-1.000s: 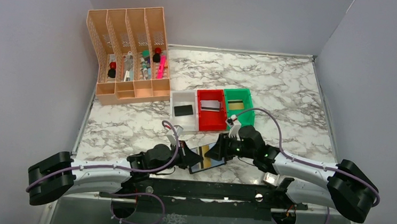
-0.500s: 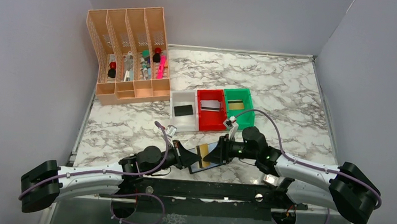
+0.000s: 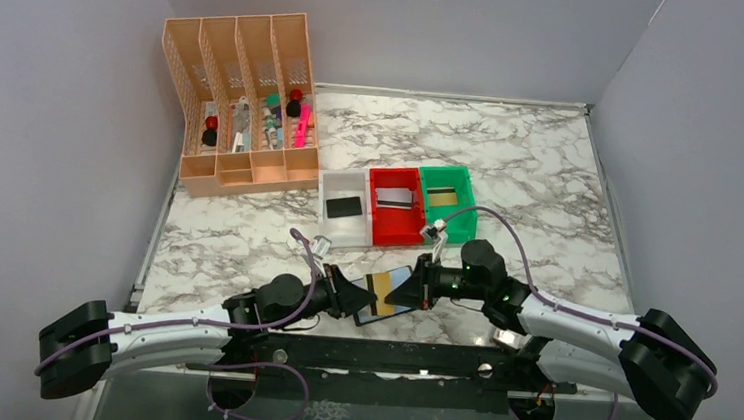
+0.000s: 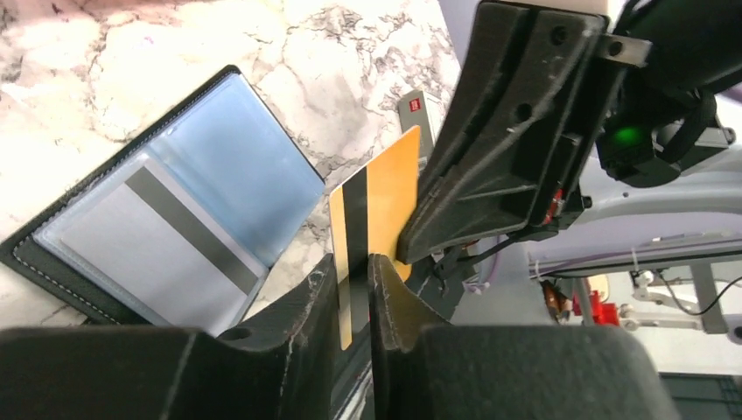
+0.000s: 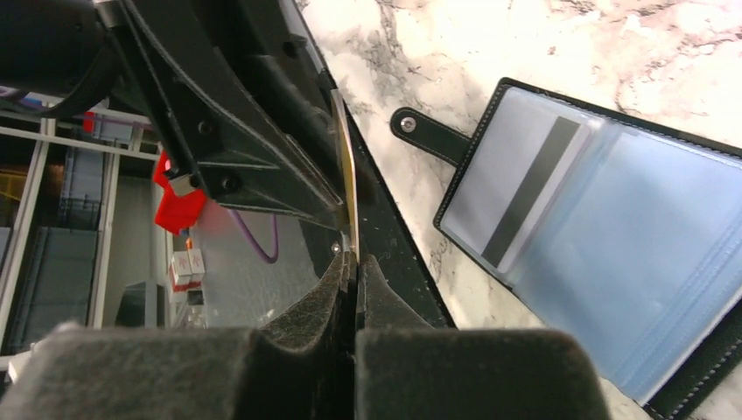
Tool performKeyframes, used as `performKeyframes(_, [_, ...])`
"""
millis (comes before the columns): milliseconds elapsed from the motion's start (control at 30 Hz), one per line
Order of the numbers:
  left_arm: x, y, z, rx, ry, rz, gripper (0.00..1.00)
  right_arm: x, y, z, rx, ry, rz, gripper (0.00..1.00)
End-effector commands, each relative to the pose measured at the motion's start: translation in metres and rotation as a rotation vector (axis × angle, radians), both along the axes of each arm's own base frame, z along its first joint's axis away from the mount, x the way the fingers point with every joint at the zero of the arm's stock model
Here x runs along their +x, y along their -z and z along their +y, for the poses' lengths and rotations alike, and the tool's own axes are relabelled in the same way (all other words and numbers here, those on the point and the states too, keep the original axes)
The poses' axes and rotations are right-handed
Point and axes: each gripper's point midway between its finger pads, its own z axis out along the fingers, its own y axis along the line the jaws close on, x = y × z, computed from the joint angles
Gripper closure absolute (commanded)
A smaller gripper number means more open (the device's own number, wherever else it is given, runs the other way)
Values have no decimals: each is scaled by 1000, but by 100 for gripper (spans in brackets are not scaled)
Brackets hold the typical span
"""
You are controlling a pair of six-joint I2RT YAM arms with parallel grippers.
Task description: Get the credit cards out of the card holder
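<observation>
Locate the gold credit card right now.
Top view: the gold credit card is held up near the marble table's front centre, above the open card holder. It sits between the left gripper's jaws and is pinched by the right gripper.

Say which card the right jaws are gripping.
The gold card with the black stripe, held upright; the grey striped card sits inside the card holder.

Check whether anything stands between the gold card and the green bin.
The right gripper does, with its camera mount and cable. The gold card is pinched by the right gripper, with the left gripper at its other end. Otherwise only bare marble lies between it and the green bin; the red bin sits left of that line.
</observation>
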Motion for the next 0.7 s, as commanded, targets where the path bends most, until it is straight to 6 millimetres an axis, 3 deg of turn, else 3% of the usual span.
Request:
performKeyframes(0, [3,6,3,51,-15,-8,70,2,-13,0,36,1,-34,97])
performKeyframes(133, [16,20,18,240,-90,5,35,15,-9,-6,-22,70,-53,99])
performKeyframes(233, [30,33,46,428,-200,13,15,31,-5,-16,-105,161,-89,99])
performKeyframes(333, [41,30,63,513,-269,8,2,52,-6,-33,-186,290,-150,99])
performKeyframes(533, [70,33,90,549,-336,83,1,109,-15,-87,-485,614,-275,99])
performKeyframes(667, [85,26,98,524,-351,89,1,140,-26,-116,-660,763,-377,99])
